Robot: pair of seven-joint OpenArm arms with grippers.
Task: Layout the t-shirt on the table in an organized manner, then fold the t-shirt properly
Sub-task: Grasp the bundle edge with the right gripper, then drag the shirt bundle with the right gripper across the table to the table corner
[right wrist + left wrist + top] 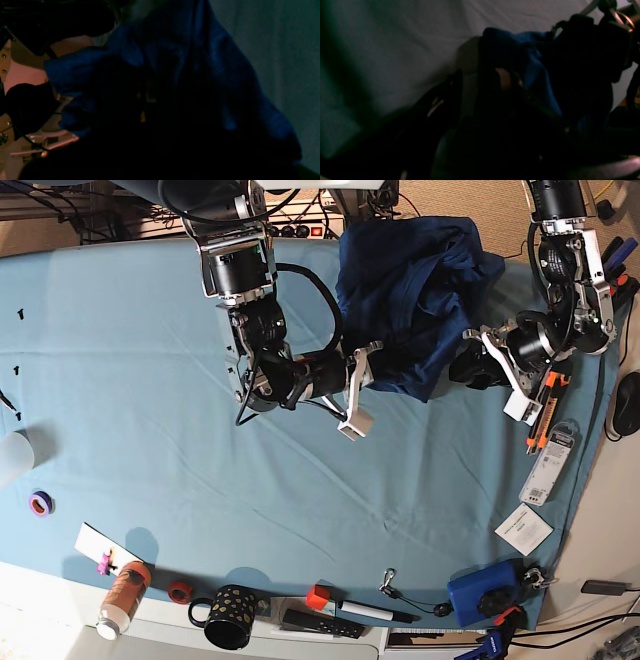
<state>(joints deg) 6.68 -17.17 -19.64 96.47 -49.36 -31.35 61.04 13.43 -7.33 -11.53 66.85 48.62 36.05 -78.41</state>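
Left wrist: the left hand [510, 82] is part open beside the shirt's edge, nothing between its fingers.

Right wrist: dark folds hide the right hand, so I cannot tell its opening.

Base: the shirt lies bunched at the surface's [150, 380] far edge, between both arms.

t-shirt [415, 290] bunched on table [150, 380] far edge, betw 2 arms, clutter along near edge

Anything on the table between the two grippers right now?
Only the bunched t-shirt lies between the right gripper and the left gripper in the base view.
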